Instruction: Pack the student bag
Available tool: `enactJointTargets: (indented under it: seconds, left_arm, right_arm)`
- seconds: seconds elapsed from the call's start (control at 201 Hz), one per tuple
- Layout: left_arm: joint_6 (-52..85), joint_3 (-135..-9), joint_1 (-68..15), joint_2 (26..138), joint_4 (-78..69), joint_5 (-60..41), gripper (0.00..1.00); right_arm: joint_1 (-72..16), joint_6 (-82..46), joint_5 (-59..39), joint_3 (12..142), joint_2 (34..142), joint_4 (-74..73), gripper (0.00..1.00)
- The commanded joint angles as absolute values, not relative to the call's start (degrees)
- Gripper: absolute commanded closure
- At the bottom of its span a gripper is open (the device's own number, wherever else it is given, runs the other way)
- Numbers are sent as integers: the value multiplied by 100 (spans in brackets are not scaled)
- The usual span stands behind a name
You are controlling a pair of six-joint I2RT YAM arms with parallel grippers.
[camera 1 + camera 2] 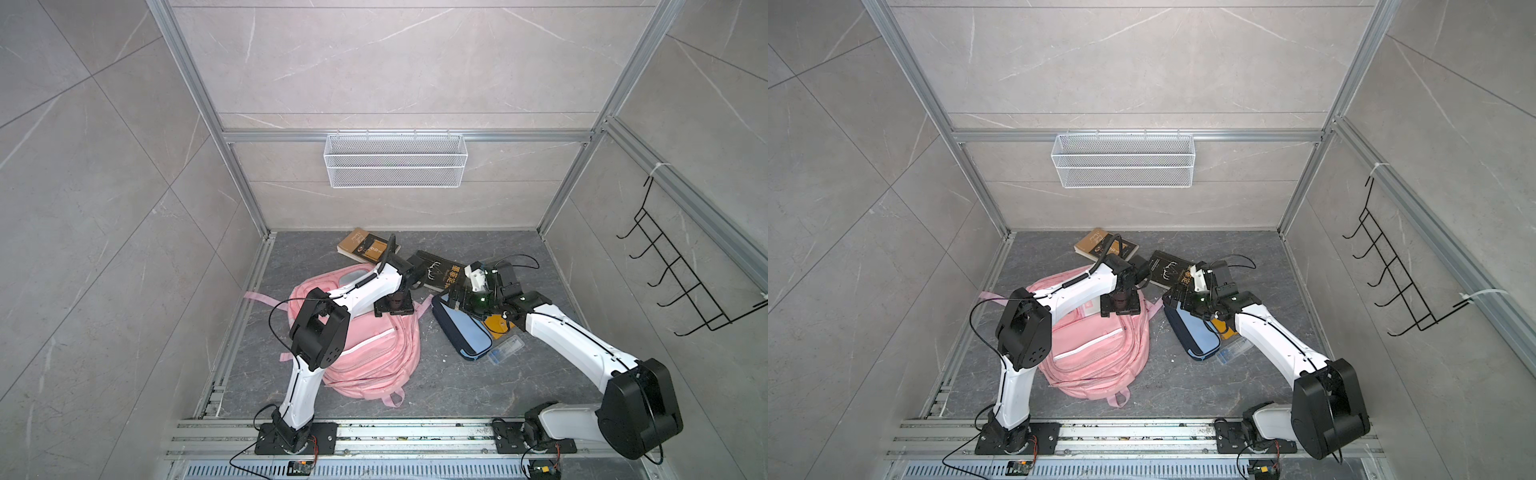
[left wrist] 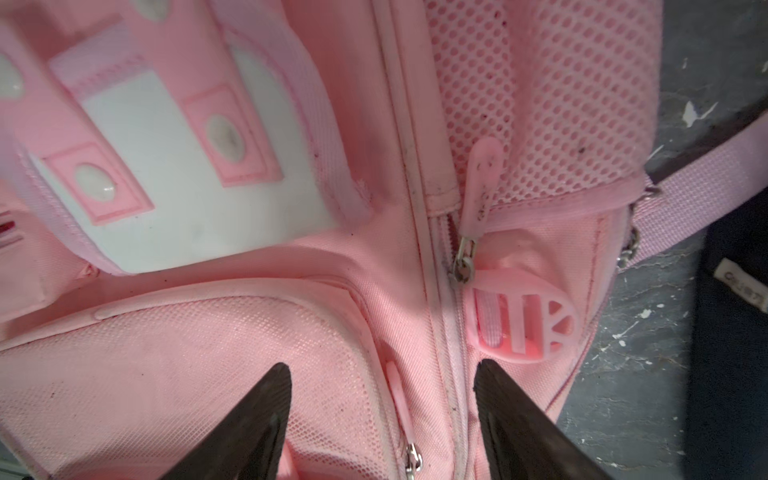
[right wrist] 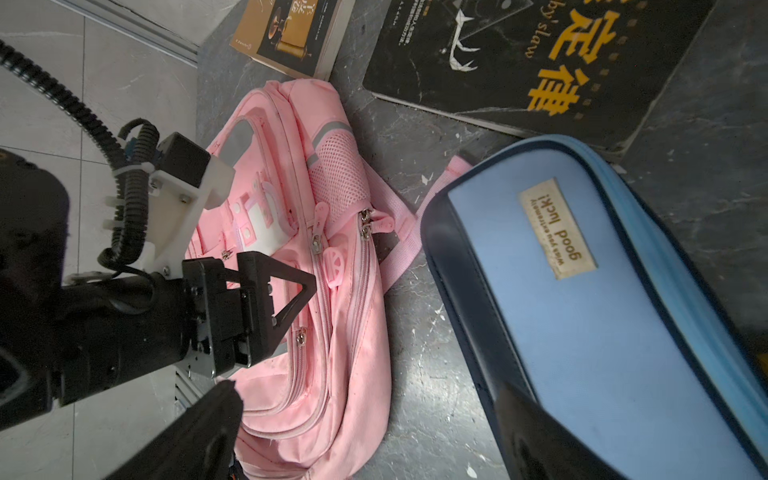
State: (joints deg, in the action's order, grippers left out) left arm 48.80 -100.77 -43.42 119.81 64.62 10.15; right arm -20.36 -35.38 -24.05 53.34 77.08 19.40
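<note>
The pink student bag (image 1: 365,357) (image 1: 1096,357) lies flat on the dark floor, its white-flapped pocket (image 2: 187,199) facing up. My left gripper (image 1: 395,309) (image 1: 1120,307) (image 2: 382,365) points down onto the bag's upper right part. It is open, with a pink zipper pull (image 2: 397,395) lying between its fingers, untouched. My right gripper (image 1: 455,297) (image 1: 1177,297) (image 3: 370,388) is open wide and holds nothing. It hovers over the far end of the light-blue and navy pencil case (image 1: 465,332) (image 3: 582,311), just right of the bag (image 3: 345,332).
A black book (image 1: 440,270) (image 3: 519,62) and a brown book (image 1: 361,245) (image 3: 291,33) lie behind the bag. A clear plastic box (image 1: 505,349) and an orange item (image 1: 496,324) sit by the pencil case. A wire basket (image 1: 395,160) hangs on the back wall, a hook rack (image 1: 673,282) on the right.
</note>
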Motion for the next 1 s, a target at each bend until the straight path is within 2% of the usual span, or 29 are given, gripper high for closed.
enactJointTargets:
  seconds: [0.0,0.164,0.508,0.638,0.867,0.946,0.996]
  left_arm:
    - [5077,-9927,-4367,12093,6565,1069,32]
    - [5114,-9742,-4439,11866,6540,1214,42]
    - [4955,-9505,-4431,11946,6307,1078,56]
    - [4745,-9373,-4417,11891,5927,739,78]
    - [4645,-9191,-4404,11612,5691,515,79]
    - [4597,-8984,-4399,11402,5396,392,100]
    - [4551,-8839,-4398,11245,5188,308,100]
  right_arm:
    - [-2016,-3524,-2368,5230,7491,2039,2]
    - [-2013,-3589,-2288,5149,7390,2035,2]
    - [-2013,-3771,-2180,5057,7383,1899,2]
    - [-2014,-3762,-2153,5122,7452,1917,2]
    - [-2013,-3696,-2188,5316,7640,1942,2]
    - [-2014,-3627,-2230,5449,7756,1982,2]
    - [-2013,-3571,-2287,5551,7845,1994,3]
